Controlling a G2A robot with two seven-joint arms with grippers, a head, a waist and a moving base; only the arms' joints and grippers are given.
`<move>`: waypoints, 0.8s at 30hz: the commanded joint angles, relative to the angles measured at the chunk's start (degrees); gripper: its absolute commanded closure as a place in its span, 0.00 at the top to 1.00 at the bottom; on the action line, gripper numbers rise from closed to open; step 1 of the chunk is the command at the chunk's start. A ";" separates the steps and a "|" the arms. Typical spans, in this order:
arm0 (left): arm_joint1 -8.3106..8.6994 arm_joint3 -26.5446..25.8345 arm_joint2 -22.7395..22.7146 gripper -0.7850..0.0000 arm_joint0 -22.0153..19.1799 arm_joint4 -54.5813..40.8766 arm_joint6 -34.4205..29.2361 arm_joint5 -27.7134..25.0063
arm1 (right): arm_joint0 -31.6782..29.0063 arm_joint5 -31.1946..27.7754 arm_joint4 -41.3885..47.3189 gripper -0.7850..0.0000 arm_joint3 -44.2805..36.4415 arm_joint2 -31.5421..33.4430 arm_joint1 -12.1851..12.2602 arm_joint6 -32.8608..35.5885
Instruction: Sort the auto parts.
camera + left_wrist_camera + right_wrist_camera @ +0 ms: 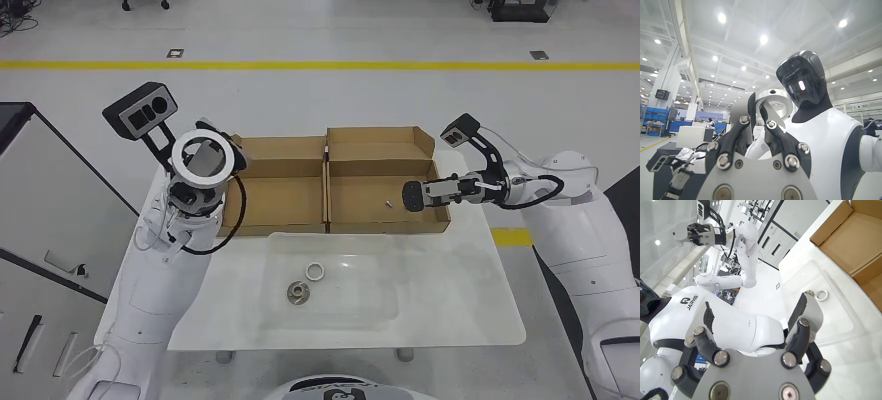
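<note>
My left gripper [758, 103] is raised high above the table's left side, shut on the wall of a large silver metal ring [774, 102]; the top view shows this ring [205, 160] near the camera. My right gripper [410, 194] hangs over the right cardboard box [385, 150]. In its own wrist view the right gripper [753, 311] stands open with nothing between its fingers. A small white ring [315, 270] and a grey flanged part [296, 292] lie in the clear tray [400, 300]. Both also appear in the right wrist view, white ring [821, 294] and grey part [808, 292].
Two open cardboard boxes stand side by side behind the tray, the left box [275, 195] beside the right one. A tiny part [388, 203] lies in the right box. A light grey cabinet [40, 200] stands left of the white table [470, 310].
</note>
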 commanded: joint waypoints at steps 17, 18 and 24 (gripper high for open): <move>0.16 0.07 -1.87 0.00 0.69 5.09 2.08 3.46 | 0.00 0.00 0.00 1.00 0.00 0.00 0.00 0.00; 0.19 0.52 -2.33 0.00 0.87 6.81 2.90 4.75 | 0.00 0.00 0.00 1.00 0.00 0.00 0.00 0.00; 0.46 2.37 -4.34 0.00 0.79 17.41 4.66 9.82 | 0.00 0.00 0.00 1.00 0.00 0.00 0.00 0.00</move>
